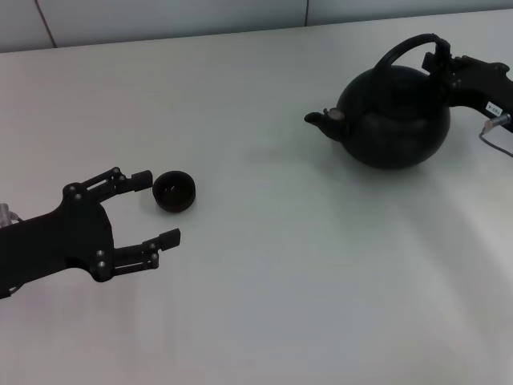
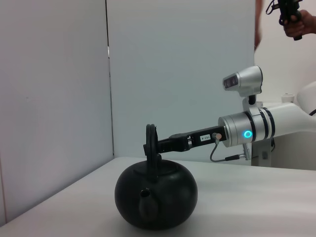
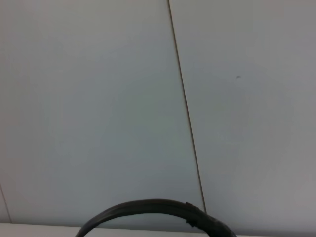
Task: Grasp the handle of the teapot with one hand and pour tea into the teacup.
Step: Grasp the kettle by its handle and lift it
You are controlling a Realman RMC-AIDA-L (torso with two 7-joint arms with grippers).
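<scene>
The teapot (image 1: 393, 116) is gripped at its handle (image 1: 410, 46) by the right gripper (image 1: 440, 62) near the far right corner, unpoured; the left gripper (image 1: 152, 210) is spread wide beside the teacup (image 1: 174, 192).

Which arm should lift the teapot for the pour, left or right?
Right. The right gripper is already at the handle of the teapot, seemingly closed on it. The left gripper sits open beside the teacup, far from the teapot, so it better steadies the cup.
</scene>
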